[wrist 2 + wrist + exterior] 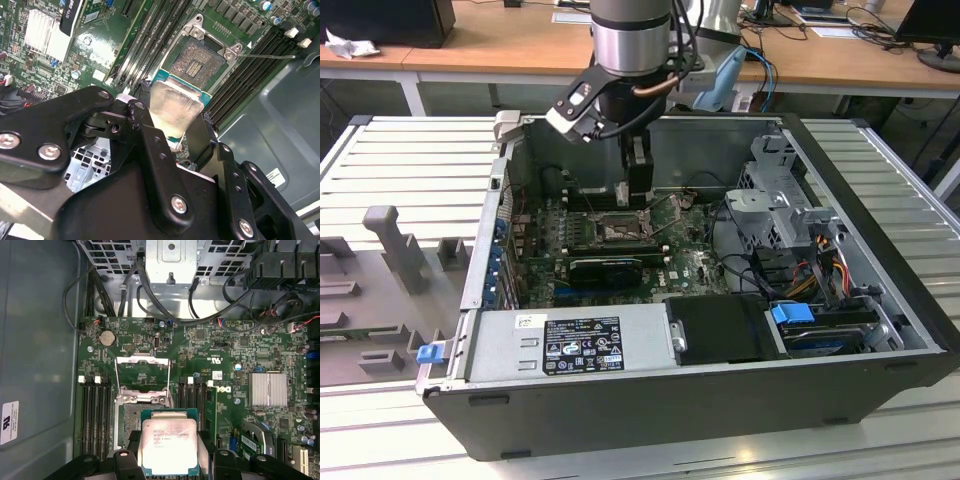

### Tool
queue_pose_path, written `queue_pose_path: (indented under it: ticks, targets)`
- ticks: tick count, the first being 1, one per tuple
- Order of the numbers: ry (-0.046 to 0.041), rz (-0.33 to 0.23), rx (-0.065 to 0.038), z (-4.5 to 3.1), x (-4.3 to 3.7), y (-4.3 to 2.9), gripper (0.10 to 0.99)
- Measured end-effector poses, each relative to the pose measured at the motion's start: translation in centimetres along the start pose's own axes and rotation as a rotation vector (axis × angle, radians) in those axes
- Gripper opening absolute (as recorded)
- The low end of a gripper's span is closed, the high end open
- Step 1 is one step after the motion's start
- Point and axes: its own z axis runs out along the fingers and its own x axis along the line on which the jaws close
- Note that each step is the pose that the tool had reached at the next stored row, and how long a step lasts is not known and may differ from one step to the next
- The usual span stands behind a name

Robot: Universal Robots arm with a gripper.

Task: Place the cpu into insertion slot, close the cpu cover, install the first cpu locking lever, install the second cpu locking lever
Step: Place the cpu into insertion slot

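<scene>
Open case (pixel 650 410) lay on its side, mid slatted table (pixel 400 160). Arm (pixel 630 35) reached down into it from the far side. Green motherboard (pixel 692 262) sat on the case floor, in the far half, toward the exterior view's left. Gripper (pixel 172 120) hung low over the board, fingers (pixel 150 135) narrowed onto opposite edges of the cpu (pixel 169 445), holding it flat, metal top up. Cpu hovered above the slot (pixel 129 422), partly offset from it, not seated; slot contacts were bare. Cover (pixel 143 360) was flipped open beside the slot, on the drive-cage side.
</scene>
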Motion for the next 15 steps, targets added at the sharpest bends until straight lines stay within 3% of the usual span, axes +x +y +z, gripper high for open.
queue_pose_path:
  ticks: [15]
  targets:
    - [0.0012, 0.0, 0.0, 0.47, -0.01, -0.17, 0.529]
